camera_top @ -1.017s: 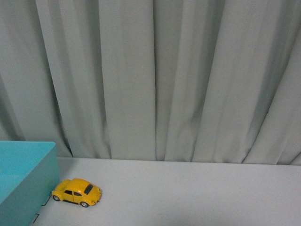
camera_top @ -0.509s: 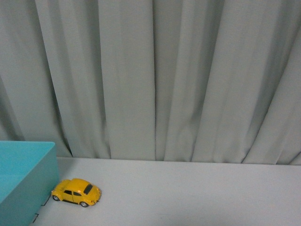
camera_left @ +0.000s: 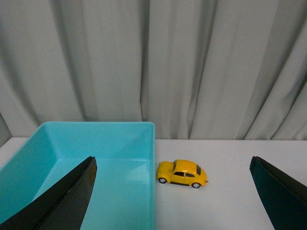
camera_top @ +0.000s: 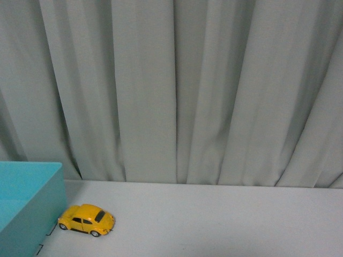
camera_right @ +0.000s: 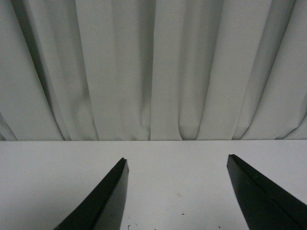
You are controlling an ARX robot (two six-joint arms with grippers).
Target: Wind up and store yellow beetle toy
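Left wrist view — yellow beetle toy (camera_left: pixel 182 173) ahead of wide-spread left gripper (camera_left: pixel 171 159).

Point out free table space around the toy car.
Bare white table stretches from the yellow car rightward, back to the curtain. Crowded only at left, where the car sits close beside the teal bin.

Looks like a staged robot-lab test bench, not anyone's home. There's a bare white tabletop (camera_top: pixel 225 219) and a pleated pale grey fabric curtain (camera_top: pixel 177 91) filling the whole background. On the table are one open turquoise plastic bin (camera_left: pixel 122 143) and small black corner marks (camera_top: pixel 50 233).
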